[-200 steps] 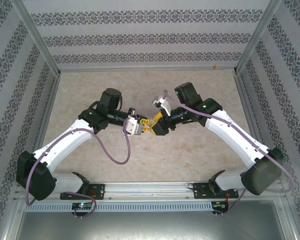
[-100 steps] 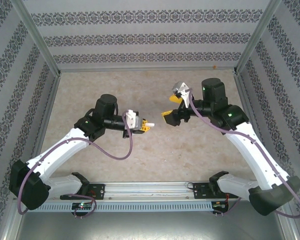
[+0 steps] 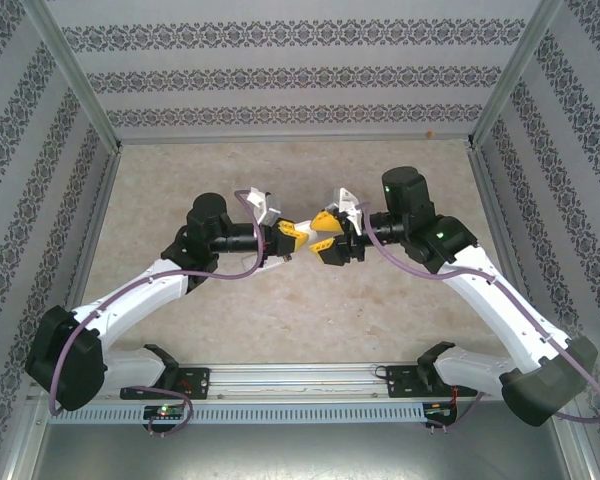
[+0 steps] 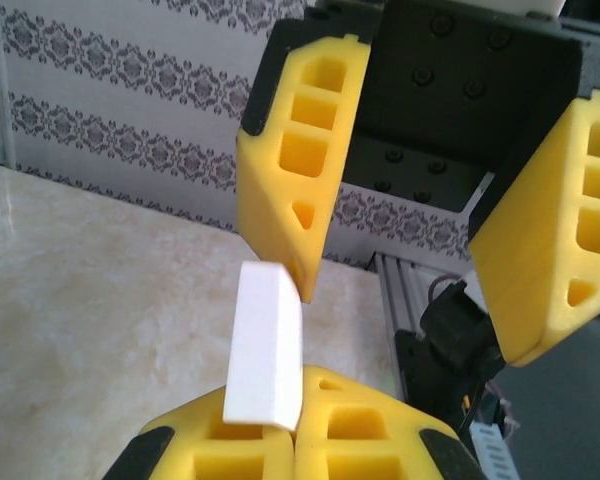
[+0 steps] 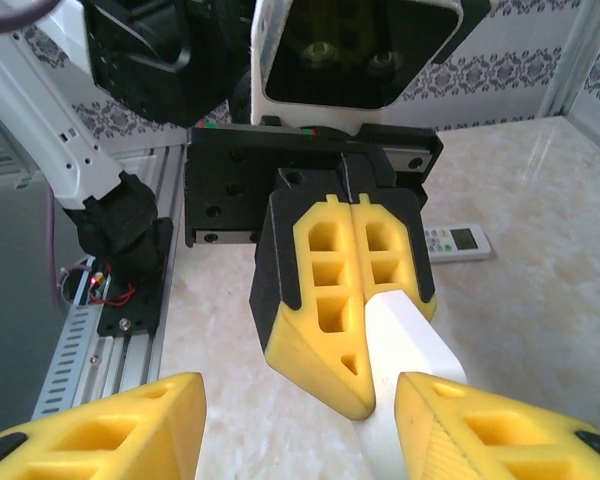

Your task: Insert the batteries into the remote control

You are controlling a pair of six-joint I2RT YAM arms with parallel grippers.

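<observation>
— So, what's changed?

— Your left yellow-fingered pincer (image 3: 292, 237), apart from the right pincer (image 3: 326, 243) a moment ago, now meets it. It pinches a flat white plastic slab (image 4: 265, 345), held up to the right one's spread fingers; a handover, I'd judge. The slim white remote control (image 5: 458, 242) lies on the beige marbled table (image 5: 550, 320) beyond the left pincer.

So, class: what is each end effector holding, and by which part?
Left end effector pinches a white flat piece by one end; right end effector is open, empty.
</observation>
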